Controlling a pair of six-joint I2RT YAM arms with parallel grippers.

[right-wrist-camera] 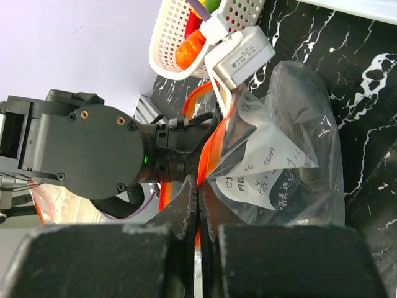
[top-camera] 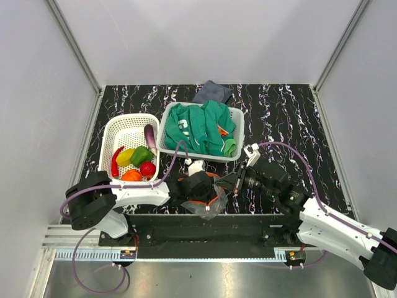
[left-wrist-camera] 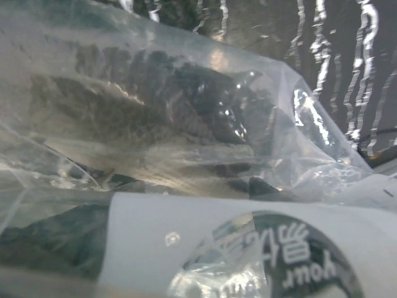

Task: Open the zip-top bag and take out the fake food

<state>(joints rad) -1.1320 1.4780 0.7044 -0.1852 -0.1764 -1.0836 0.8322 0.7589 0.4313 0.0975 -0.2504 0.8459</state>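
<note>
The zip-top bag (top-camera: 209,208) is a clear crinkly pouch with an orange-red zip strip (right-wrist-camera: 214,149), held by my right gripper near the table's front edge. It looks empty, with only a white printed label (right-wrist-camera: 273,167) showing. My right gripper (right-wrist-camera: 198,198) is shut on the zip strip. My left gripper (top-camera: 211,189) is at the other side, and its fingers stand apart at the strip. In the left wrist view the bag (left-wrist-camera: 186,124) lies over the camera and hides the fingers. The fake food sits in the white basket (top-camera: 111,133): red chili (top-camera: 115,160), yellow piece, green piece (top-camera: 141,155), red fruit, orange fruit (top-camera: 131,176), purple piece (top-camera: 150,136).
A grey tray (top-camera: 236,118) with a green cloth garment (top-camera: 201,127) stands behind the grippers. A dark grey cloth (top-camera: 213,92) lies at the back. The white basket (right-wrist-camera: 162,43) is just behind the left arm. Walls close in the black marbled table.
</note>
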